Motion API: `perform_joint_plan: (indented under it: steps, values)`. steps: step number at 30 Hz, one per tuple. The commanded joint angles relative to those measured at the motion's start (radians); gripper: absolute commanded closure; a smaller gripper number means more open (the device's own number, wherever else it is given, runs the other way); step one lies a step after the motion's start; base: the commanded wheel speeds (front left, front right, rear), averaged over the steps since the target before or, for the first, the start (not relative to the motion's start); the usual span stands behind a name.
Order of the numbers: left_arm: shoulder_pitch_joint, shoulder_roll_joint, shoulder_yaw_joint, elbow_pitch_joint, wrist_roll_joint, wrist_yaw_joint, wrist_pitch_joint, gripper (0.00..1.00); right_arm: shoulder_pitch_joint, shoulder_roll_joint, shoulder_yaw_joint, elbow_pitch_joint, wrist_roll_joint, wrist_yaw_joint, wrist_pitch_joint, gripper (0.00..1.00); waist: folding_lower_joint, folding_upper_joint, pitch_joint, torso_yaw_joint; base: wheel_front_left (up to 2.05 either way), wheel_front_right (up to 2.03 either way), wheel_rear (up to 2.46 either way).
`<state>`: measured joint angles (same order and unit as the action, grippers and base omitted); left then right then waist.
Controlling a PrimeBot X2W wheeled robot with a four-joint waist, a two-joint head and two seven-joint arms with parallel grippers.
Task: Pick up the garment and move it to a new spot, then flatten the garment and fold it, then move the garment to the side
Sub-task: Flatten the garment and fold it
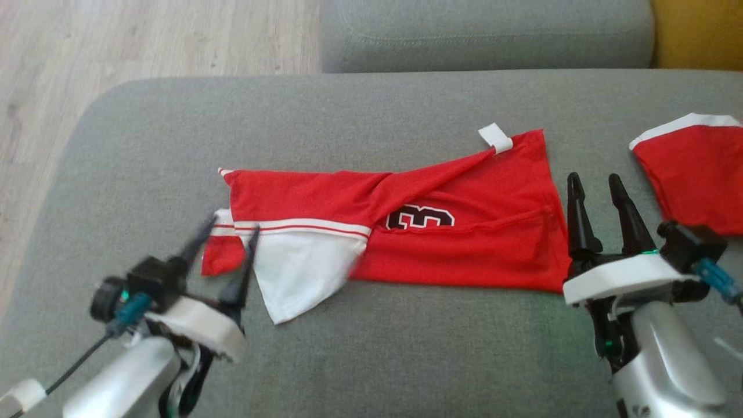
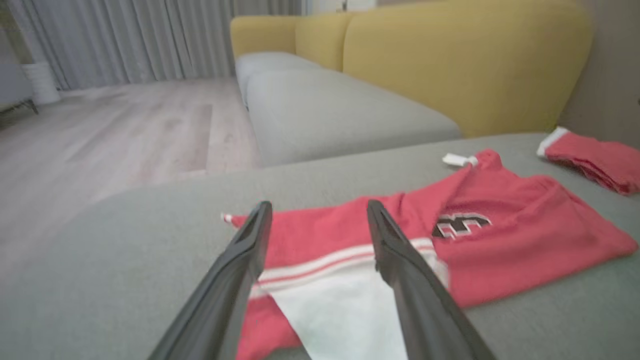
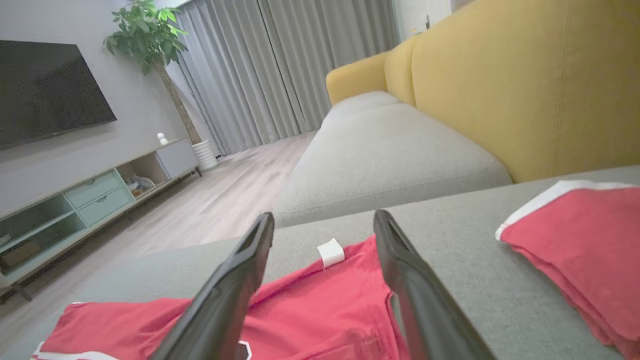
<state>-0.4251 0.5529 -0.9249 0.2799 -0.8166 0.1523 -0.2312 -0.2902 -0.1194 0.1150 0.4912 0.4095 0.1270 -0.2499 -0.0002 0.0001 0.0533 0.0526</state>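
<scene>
Under and between the fingertips of the left gripper, the left end of the red garment is lying on the grey cushion. Those two fingers are standing wide apart and pinching nothing. A small red corner is showing between them, and the white panel with its stripes is spreading just to their right.

From there the garment is stretching rightward, its long axis running straight from one pair of fingers to the other. Its white end is pointing at the left fingers and its plain red end at the right ones. One dark number three is sitting about midway between the two pairs. One white tag is sticking out at the far corner, beyond and left of the right fingertips.

The right gripper is likewise holding its two fingers open and empty, just beside the garment's right edge; whether they are touching it I cannot tell. Two red pieces are lying here in all: a second red garment, folded, is resting right of the right fingers.
</scene>
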Motion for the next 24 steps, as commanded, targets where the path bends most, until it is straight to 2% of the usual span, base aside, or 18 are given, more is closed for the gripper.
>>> perform_joint_plan:
  steps: [1, 4, 6, 10, 12, 16, 24]
  values:
    - [-0.038, 0.02, 0.086, -0.042, 0.014, 0.04, -0.021, 0.0, -0.009, 0.015, 0.004, -0.078, -0.041, 0.004, -0.011, 0.0, 0.0002, -0.0001, -0.01, -0.002, 0.0, 0.0, 0.0]
    - [-0.001, -0.017, 0.194, -0.111, 0.055, 0.121, -0.029, 0.0, 0.04, 0.038, -0.014, -0.158, -0.101, 0.004, -0.012, 0.0, 0.0002, -0.0001, -0.016, -0.001, 0.0, 0.0, 0.0]
    - [0.051, -0.06, 0.283, -0.172, 0.101, 0.157, -0.03, 0.0, 0.072, 0.052, -0.027, -0.197, -0.12, 0.004, -0.012, 0.0, 0.0002, -0.0001, -0.018, -0.001, 0.0, 0.0, 0.0]
    - [0.183, -0.156, 0.408, -0.242, 0.199, 0.177, -0.03, 0.0, 0.14, 0.066, -0.029, -0.236, -0.132, 0.004, -0.011, 0.0, 0.0002, -0.0001, -0.015, 0.001, 0.0, 0.0, 0.0]
    - [0.242, -0.205, 0.45, -0.251, 0.233, 0.165, -0.03, 0.0, 0.165, 0.068, -0.021, -0.243, -0.143, 0.004, -0.011, 0.0, 0.0002, -0.0001, -0.01, 0.001, 0.0, 0.0, 0.0]
    - [0.306, -0.267, 0.494, -0.23, 0.3, 0.112, -0.03, 0.0, 0.186, 0.069, -0.006, -0.251, -0.11, 0.004, -0.011, 0.0, 0.0002, -0.0001, 0.006, 0.005, 0.0, 0.0, 0.0]
    - [0.275, -0.323, 0.542, -0.178, 0.378, 0.003, -0.031, 0.0, 0.119, 0.069, -0.02, -0.262, -0.139, 0.004, 0.02, 0.0, 0.0002, -0.0001, 0.081, 0.026, 0.0, 0.0, 0.0]
